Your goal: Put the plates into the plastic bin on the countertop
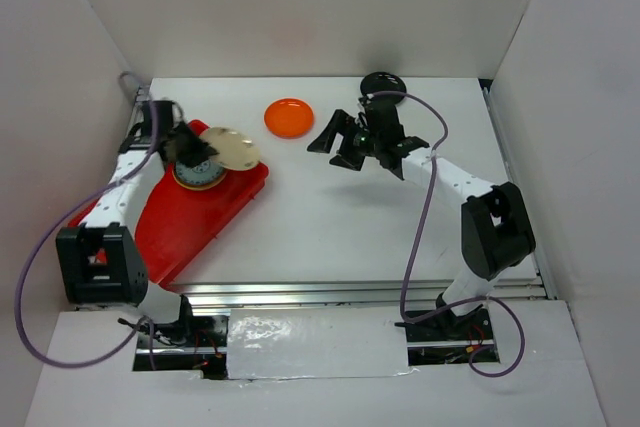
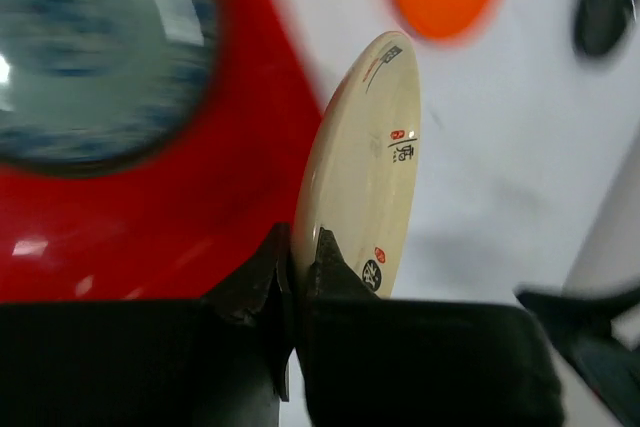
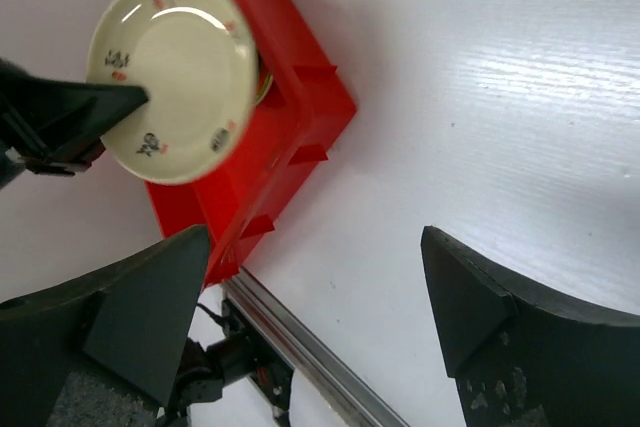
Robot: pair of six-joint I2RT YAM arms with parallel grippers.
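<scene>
My left gripper (image 1: 205,150) is shut on the rim of a cream plate with small motifs (image 1: 233,148), held above the far corner of the red plastic bin (image 1: 195,217). It shows edge-on in the left wrist view (image 2: 365,167) and face-on in the right wrist view (image 3: 172,77). A stack topped by a blue-white patterned plate (image 1: 198,175) lies in the bin, blurred in the left wrist view (image 2: 95,52). An orange plate (image 1: 288,118) lies on the white countertop (image 1: 360,222). A black plate (image 1: 383,83) lies at the back. My right gripper (image 1: 337,142) is open and empty, above the countertop.
White walls enclose the counter on three sides. A metal rail (image 1: 360,293) runs along the near edge, also seen in the right wrist view (image 3: 320,357). The bin's corner (image 3: 320,107) juts toward the counter's middle. Purple cables loop from both arms.
</scene>
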